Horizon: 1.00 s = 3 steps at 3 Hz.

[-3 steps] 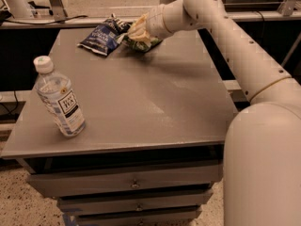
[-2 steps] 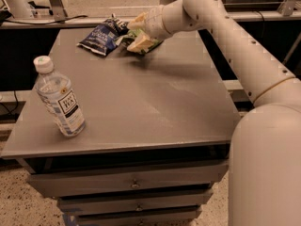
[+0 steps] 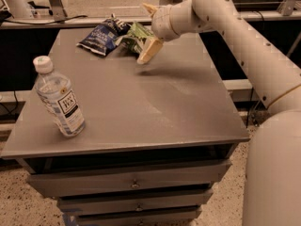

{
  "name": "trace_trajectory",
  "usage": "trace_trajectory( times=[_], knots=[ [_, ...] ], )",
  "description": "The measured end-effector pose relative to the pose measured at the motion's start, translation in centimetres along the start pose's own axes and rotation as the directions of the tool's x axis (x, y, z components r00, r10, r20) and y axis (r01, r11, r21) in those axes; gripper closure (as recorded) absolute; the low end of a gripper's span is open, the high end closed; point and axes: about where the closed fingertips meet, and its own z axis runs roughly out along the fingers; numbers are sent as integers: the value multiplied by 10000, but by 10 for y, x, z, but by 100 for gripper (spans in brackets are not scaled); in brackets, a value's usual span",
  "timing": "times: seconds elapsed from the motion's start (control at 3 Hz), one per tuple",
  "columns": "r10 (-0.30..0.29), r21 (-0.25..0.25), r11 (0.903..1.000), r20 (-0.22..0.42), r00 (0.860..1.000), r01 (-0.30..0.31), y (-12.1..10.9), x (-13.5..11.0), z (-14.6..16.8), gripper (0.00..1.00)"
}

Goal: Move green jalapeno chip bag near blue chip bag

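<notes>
Far edge of the tabletop (image 3: 155, 102) is crowded: end effector (image 3: 144, 33), fingers spread, at the green jalapeno chip bag (image 3: 133, 37), just beside the blue chip bag (image 3: 101, 34). Water bottle (image 3: 59, 98) stands front left; middle and right lie open.

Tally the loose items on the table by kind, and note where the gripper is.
Chip bags: 2 (blue chip bag and green jalapeno chip bag, side by side at the back)
Water bottles: 1 (water bottle, standing, front left)
Total: 3
The gripper is open, right at the green jalapeno chip bag.
</notes>
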Motion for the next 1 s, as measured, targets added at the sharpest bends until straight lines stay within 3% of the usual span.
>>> trace_trajectory(
  times=[0.33, 0.67, 1.0],
  knots=[
    [664, 744, 9951, -87, 9978, -656, -3, 14, -37, 0],
    [1668, 2021, 9665, -271, 9856, -1581, -6, 47, -106, 0],
    [2490, 3130, 9255, -784, 9653, -2133, -2, 81, -167, 0]
  ],
)
